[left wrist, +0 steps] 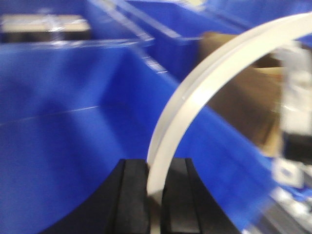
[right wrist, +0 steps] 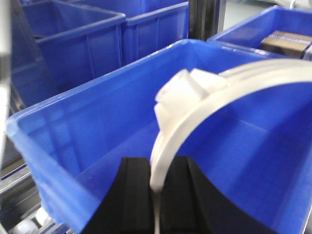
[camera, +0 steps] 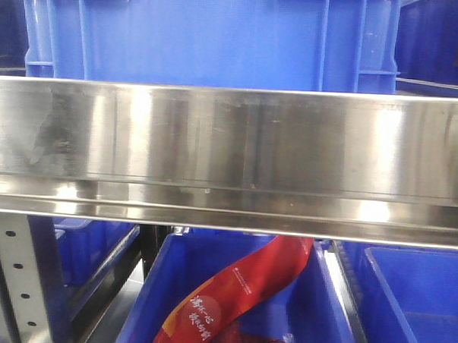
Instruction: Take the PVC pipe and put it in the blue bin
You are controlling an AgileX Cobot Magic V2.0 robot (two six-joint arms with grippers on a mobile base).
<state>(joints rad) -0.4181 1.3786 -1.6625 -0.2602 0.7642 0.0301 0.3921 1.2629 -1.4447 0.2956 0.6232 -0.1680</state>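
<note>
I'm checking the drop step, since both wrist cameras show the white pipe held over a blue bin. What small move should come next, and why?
Probably lower it a little, then release. The left gripper and right gripper each clamp the curved PVC pipe, which hangs above the blue bin; its floor looks bare below.

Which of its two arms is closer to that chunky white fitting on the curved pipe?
Right. The fitting sits just beyond the right gripper, clamped on the PVC pipe. The left gripper shows only bare pipe.

A steel shelf rail (camera: 230, 152) spans the front view; at 6 o'clock below it, a red packet (camera: 235, 297)
</note>
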